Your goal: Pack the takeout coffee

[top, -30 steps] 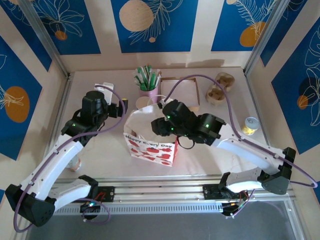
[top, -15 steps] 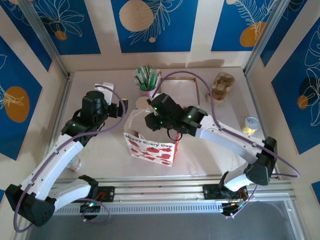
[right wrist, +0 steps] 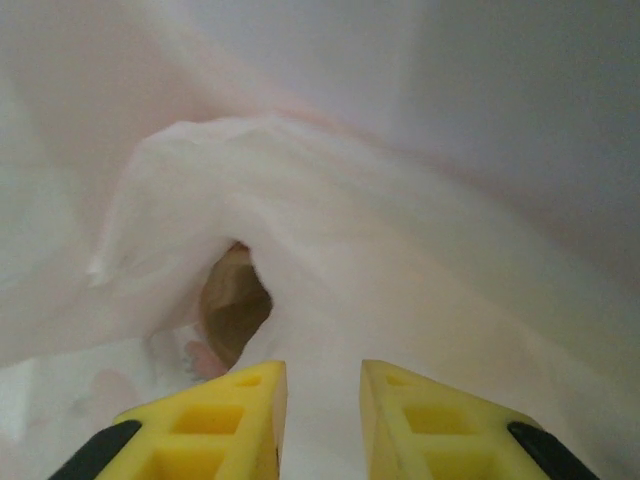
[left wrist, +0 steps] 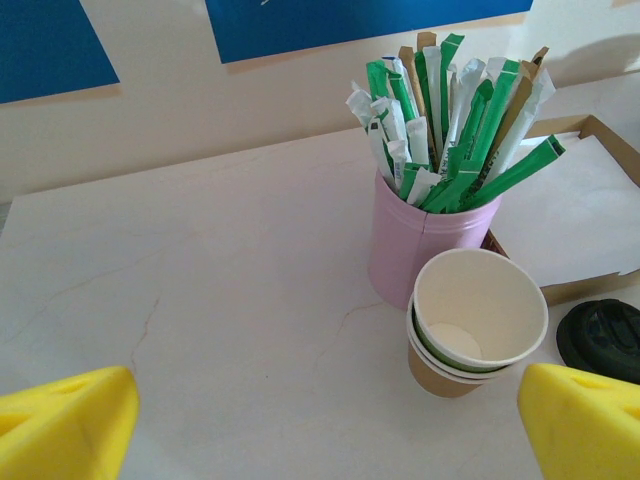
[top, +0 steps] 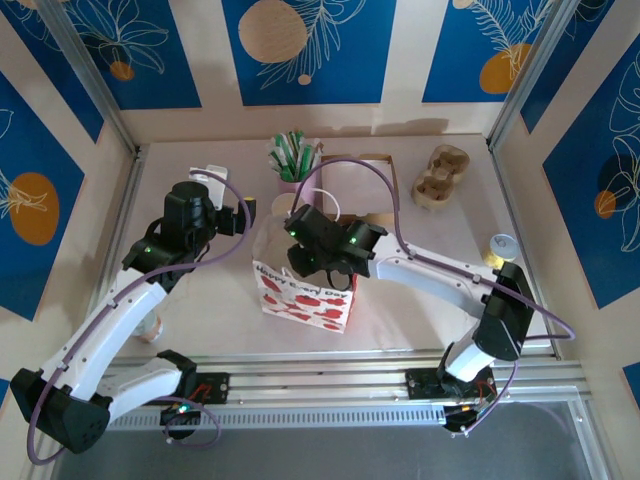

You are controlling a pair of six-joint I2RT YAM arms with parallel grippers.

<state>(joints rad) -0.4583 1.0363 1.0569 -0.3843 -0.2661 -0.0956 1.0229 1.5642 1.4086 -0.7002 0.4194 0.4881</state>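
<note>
Where the coffee sits cannot be told. The right gripper [right wrist: 322,378] is down inside the bag [top: 305,300], and ahead of its fingers lies crumpled white paper [right wrist: 330,240]. A hole in that paper, ahead and a little to the left, shows a brown patch [right wrist: 235,318] too dim to name. The right fingers stand close together with a narrow gap, and nothing is seen between them. From above, the right arm reaches over the bag's mouth from the right and hides the opening; the bag stands upright, white with red print on its near face. The left gripper [left wrist: 328,400] hovers over the table [left wrist: 200,260] just left of the bag, its fingers spread wide and empty. Ahead of it and to the right stands the tan cup [left wrist: 480,315], upright and lidless, its rim showing white, green and tan edges in layers. Just right of the cup a loose black lid [left wrist: 603,338] lies flat on the table. Behind the cup, very close to it, stands a pink holder [left wrist: 420,245] packed with green and white packets [left wrist: 450,120]. To the holder's right is a cardboard tray [left wrist: 585,215] lined with white paper. Well beyond the right gripper, toward the table's far right, sit pulp carriers [top: 440,175], and nearer along that edge stands a small yellowish container [top: 500,247] with a pale top.
</note>
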